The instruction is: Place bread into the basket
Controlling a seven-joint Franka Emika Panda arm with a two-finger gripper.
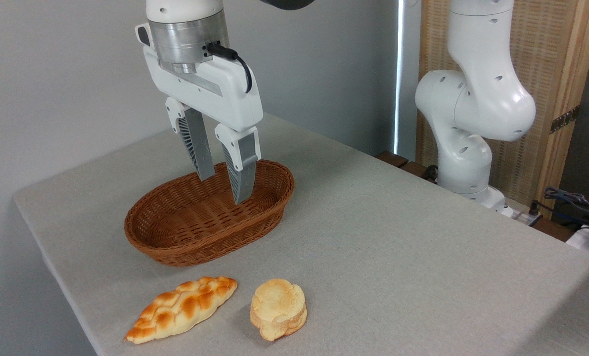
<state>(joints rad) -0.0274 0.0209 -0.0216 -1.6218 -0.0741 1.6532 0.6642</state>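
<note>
The tabletop (pixel 398 257), covered in pale grey cloth, carries everything. On it, toward ten o'clock, sits the oval wicker basket (pixel 175 237), reddish-brown, shallow and empty. The arm's hand (pixel 223 188) hangs above the basket's far end, its two ribbed fingers (pixel 199 148) spread apart and holding nothing.

The braided loaf (pixel 181 309) lies flat at seven o'clock, close to the near edge and just in front of the basket, apart from it. It is long with pointed ends, its golden-orange crust crossed by paler seams, and it runs diagonally, lower left to upper right. Just beside its right tip, at six o'clock, sits a round pale flower-shaped bun (pixel 278 309), not touching it.

The step in hand looks to be a still hover over the basket. A reach for the loaf would go best if the hand turned so its fingers close across the loaf's narrow width near the middle, staying clear of the bun, then came down straight.
</note>
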